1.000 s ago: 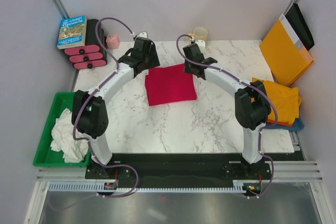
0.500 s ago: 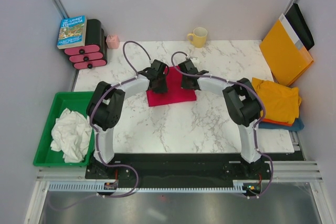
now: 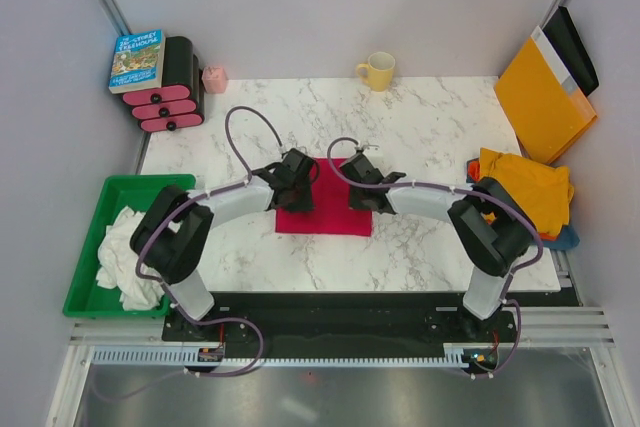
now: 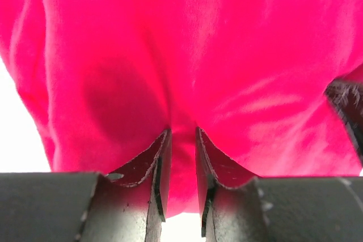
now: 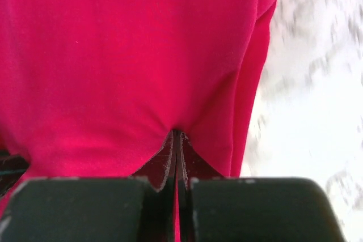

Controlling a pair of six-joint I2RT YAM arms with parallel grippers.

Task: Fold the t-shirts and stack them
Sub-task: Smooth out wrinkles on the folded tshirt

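The crimson red t-shirt [image 3: 325,217] lies as a folded rectangle at the table's middle. My left gripper [image 3: 298,187] is shut on its cloth at the left part; red cloth fills the narrow gap between the jaws in the left wrist view [image 4: 182,140]. My right gripper [image 3: 360,190] is shut on the right part, jaws pressed together on a pinch of cloth [image 5: 177,137]. A mustard-yellow t-shirt [image 3: 530,187] lies on an orange-red one [image 3: 515,234] and a blue one [image 3: 567,239] at the right edge. A white t-shirt [image 3: 130,257] is crumpled in the green bin [image 3: 100,192].
A yellow mug [image 3: 378,71] stands at the back centre. An orange-yellow envelope [image 3: 545,97] leans at the back right. A book [image 3: 137,59] lies on black-and-pink drawers [image 3: 165,107] at the back left, a small pink cup [image 3: 214,79] beside them.
Both grippers have moved from the back of the table toward the near edge with the crimson shirt held around its middle; the shirt now lies closer to the arm bases.
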